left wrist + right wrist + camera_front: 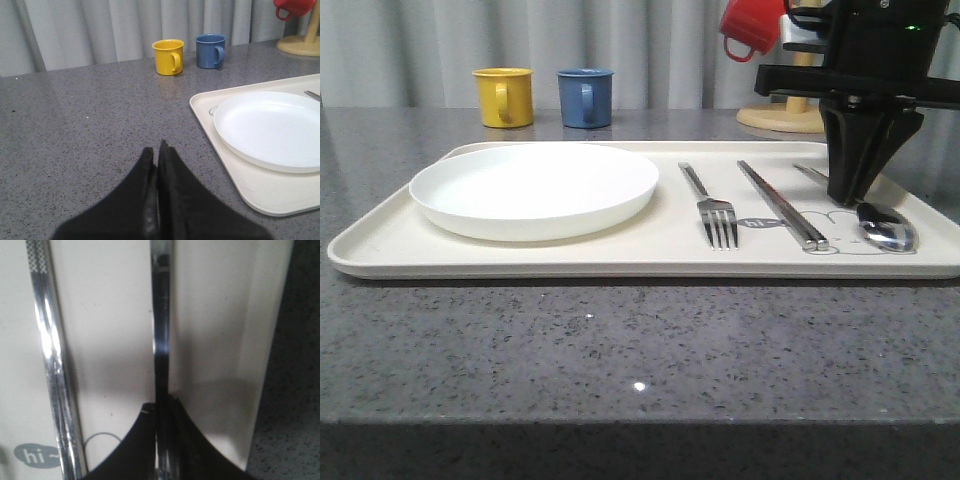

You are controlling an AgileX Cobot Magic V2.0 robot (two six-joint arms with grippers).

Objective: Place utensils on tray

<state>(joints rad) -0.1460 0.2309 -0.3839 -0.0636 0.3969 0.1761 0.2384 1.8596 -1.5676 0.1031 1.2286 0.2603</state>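
My right pincer (857, 196) is clenched on the spoon (886, 226) handle, bowl already resting on the tray (620, 255) beside the chopsticks (782, 205). I'd release gently, then lift straight up. My left pincer (157, 150) is clenched empty above the surface (90, 130).

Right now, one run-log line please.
right pincer: shut on spoon | left pincer: shut, off tray | plate, fork, chopsticks: on tray

Readable text: "hi~" in white on a grey speech bubble (36, 456), printed on the cream tray (110, 315), just beside the chopsticks (52, 370), at their 9 o'clock in the right wrist view. Front view shows a faint line drawing on the tray near the chopstick tips, no legible lettering there.
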